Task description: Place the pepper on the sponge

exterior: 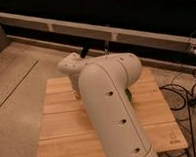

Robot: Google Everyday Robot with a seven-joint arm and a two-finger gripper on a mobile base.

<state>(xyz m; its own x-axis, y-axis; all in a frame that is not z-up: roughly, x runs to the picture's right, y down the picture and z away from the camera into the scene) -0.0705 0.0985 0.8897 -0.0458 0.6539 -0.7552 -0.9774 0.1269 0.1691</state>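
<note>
My big white arm (111, 107) fills the middle of the view and covers the middle of the wooden table (59, 125). Its wrist (70, 65) bends down over the table's back left part. The gripper is below that wrist, hidden behind the arm. A thin orange sliver (77, 94) at the arm's left edge may be the pepper. The sponge is hidden behind the arm.
A bit of green (127, 94), likely the bowl's rim, peeks out at the arm's right edge. A dark wall with a rail (139, 33) runs behind the table. Cables (185, 95) lie on the floor to the right.
</note>
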